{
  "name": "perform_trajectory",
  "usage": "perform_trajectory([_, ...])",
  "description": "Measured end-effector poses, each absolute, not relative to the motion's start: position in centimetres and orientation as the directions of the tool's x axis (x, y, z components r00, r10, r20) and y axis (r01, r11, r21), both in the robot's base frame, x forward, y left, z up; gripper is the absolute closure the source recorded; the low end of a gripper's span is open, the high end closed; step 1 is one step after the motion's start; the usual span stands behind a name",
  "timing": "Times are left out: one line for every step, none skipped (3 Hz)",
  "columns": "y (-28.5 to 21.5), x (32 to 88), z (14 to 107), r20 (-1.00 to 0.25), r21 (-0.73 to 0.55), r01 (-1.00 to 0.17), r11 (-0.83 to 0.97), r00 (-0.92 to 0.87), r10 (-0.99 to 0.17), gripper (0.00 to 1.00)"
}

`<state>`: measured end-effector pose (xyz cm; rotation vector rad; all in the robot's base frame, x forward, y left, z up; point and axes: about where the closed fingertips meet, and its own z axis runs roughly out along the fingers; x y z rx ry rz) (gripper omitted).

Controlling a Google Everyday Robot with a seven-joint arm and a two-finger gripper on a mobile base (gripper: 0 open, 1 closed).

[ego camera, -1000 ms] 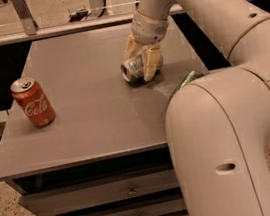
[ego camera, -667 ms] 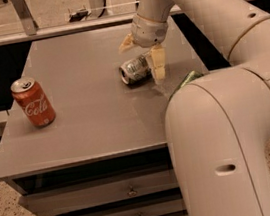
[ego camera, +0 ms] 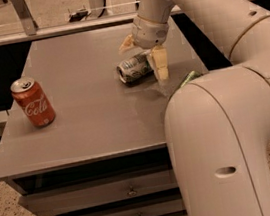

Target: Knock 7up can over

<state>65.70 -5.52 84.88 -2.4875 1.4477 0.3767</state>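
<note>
At the left edge of the grey surface [ego camera: 91, 116] a red Coca-Cola can [ego camera: 33, 102] stands upright, well apart from everything else and untouched.

Near the middle of the surface, towards the back, the 7up can [ego camera: 135, 66] lies on its side, with one round end turned to the left and its pale body with green markings facing up. A second ago the gripper was close to it, already wide open. Since then the fingers have spread a little further and drawn off the can, and the can has shifted slightly to the left. Judged from how it lies now, the knocking over is done, and what remains is for the arm to pull clear without rolling the can along.

The gripper [ego camera: 144, 58] hangs over the can's right end with its jaws spread wide and holding nothing. One pale finger [ego camera: 127, 43] points off behind the can and clear of it. The other [ego camera: 161, 63] hangs straight down at the can's right end — touching it or just beside it; the angle does not settle which.

Further right, a sliver of something green [ego camera: 189, 77] shows at the edge of the robot's big pale arm [ego camera: 219, 132] — mostly hidden, possibly another can.
</note>
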Motion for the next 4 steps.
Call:
perform_trajectory([-5.7,65.4,84.9,-0.334,-0.068,-0.873,-0.483,0.476,-0.813,0.00])
perform_trajectory([-5.8,65.3,84.9,-0.333,-0.066,-0.873,-0.484,0.476,-0.814,0.00])
perform_trajectory([-6.8,66.1,85.9,-0.345,-0.112,-0.910,-0.399,0.412,-0.843,0.00])
perform_trajectory([-8.4,67.4,88.0,-0.382,-0.187,-0.945,-0.267,0.321,-0.867,0.00])
